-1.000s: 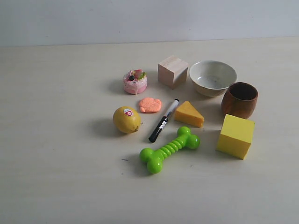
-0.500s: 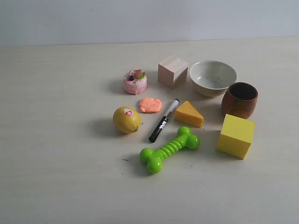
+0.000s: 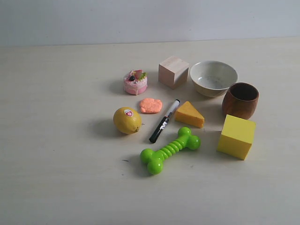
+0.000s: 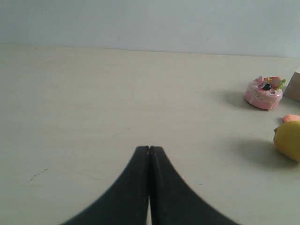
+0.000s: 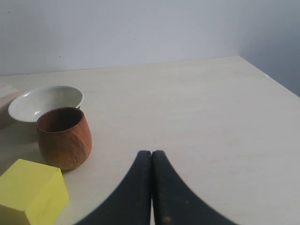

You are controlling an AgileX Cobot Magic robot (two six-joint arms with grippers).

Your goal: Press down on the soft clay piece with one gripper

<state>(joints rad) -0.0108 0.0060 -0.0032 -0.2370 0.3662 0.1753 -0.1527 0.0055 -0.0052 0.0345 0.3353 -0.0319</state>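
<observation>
Soft clay piece (image 3: 150,105) is lying flat on the bench (image 3: 56,140), roughly mid-cluster. It's sitting between the toy cake (image 3: 135,82) behind it and the lemon (image 3: 127,120) in front, w/ the marker (image 3: 163,121) just beside it on the right. It doesn't seem to be touching any of them.

Neither arm is showing in the exterior view. Left jaws are sitting pressed tight together w/ nothing between, hanging over bare bench well apart from the clay. In the left wrist view the clay is only peeking in at the frame edge, past the lemon. Right jaws are likewise pinched together & empty, facing the wooden cup (image 5: 63,137), bowl (image 5: 46,101) & yellow cube (image 5: 32,194). No clay is showing in that view.

Press isn't started yet, imo.

Risks from here:
- Tight spot. A descent coming in slightly off is likely going to clip the marker or lemon, and both are round so prob. rolling away.
- Left arm coming in low is meeting the lemon first, since it's sitting in front of the clay.
- Right arm is needing to cross over the cup, bowl & cheese wedge (image 3: 189,115), so a low path is risking knocks.
- Pressing off-centre on the lumpy edge could be skidding the clay sideways rather than squashing it.
- Soft clay may be sticking to the tips & lifting on retreat.
- Pushing too far is driving the tips into the bench.
</observation>
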